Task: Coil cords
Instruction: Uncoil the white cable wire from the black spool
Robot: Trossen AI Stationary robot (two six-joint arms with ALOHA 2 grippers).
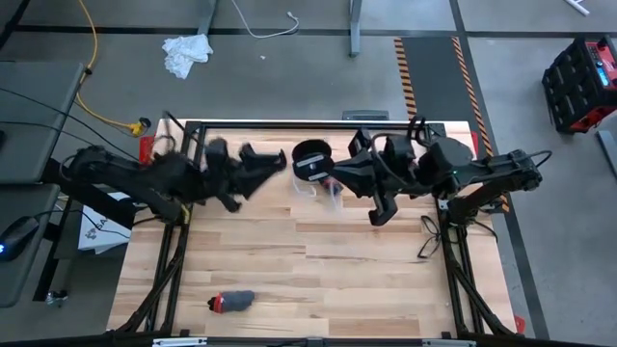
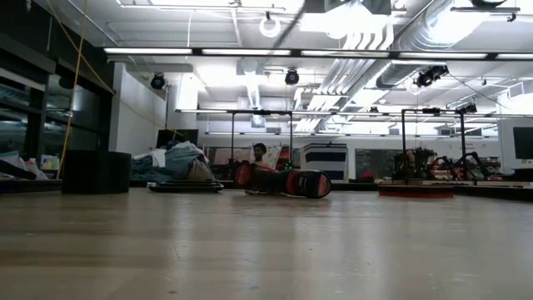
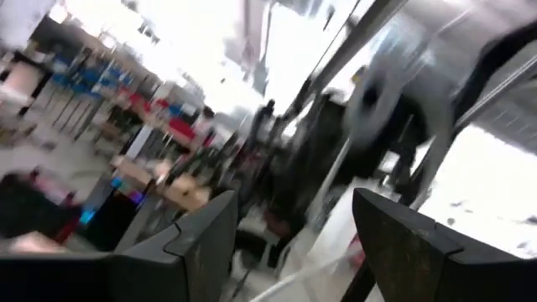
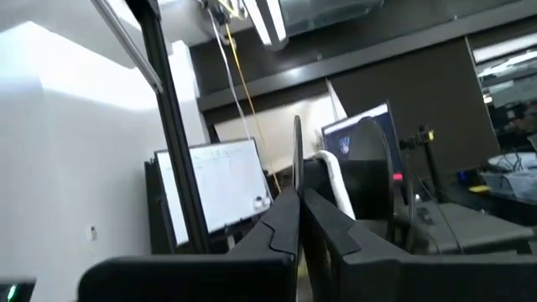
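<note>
In the high view the cord's black disc with a pale centre (image 1: 310, 160) is up in the air over the far middle of the table. Its thin white cable (image 1: 325, 190) hangs in loops below. My right gripper (image 1: 334, 177) is shut right beside the disc, coming from the table's right. In its wrist view the shut gripper (image 4: 299, 210) has the white cable (image 4: 333, 178) just past its tips. My left gripper (image 1: 277, 160) stands open to the left of the disc and touches nothing; nothing lies between its fingers (image 3: 210, 239). The low view shows neither gripper. My right gripper is shut on the cord close to its disc end. A thin dark edge (image 4: 298, 155) stands up from between the fingertips, and the white cable (image 4: 325, 161) bends away beside them. The fingers hide the place of contact. The cord is lifted clear of the table, its cable hanging slack.
A red and grey object (image 1: 231, 302) lies near the table's front edge and also shows in the low view (image 2: 287, 182). Black cable loops (image 1: 431, 236) hang at the table's right edge. A yellow cord (image 1: 96, 87), a white cloth (image 1: 186, 53) and a plain white cable (image 1: 265, 29) lie on the floor beyond.
</note>
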